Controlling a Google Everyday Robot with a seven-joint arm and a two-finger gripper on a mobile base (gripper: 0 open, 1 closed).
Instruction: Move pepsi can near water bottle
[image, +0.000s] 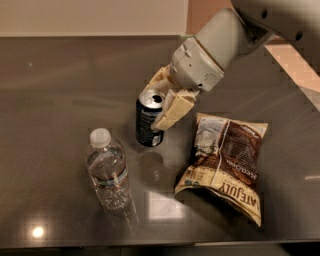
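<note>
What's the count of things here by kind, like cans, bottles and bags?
Cans: 1, the pepsi can, held by the gripper over the middle of the table.
Bottles: 1, the water bottle.
Bags: 1, the snack bag.
Total: 3.

The claw (159, 102), over the middle of the surface (60, 75), clamps the pepsi can (146, 127) and hides its right side and rear rim. The arm (220, 45) is cut off by the top edge. The water bottle's (107, 172) label is too blurred to read.
</note>
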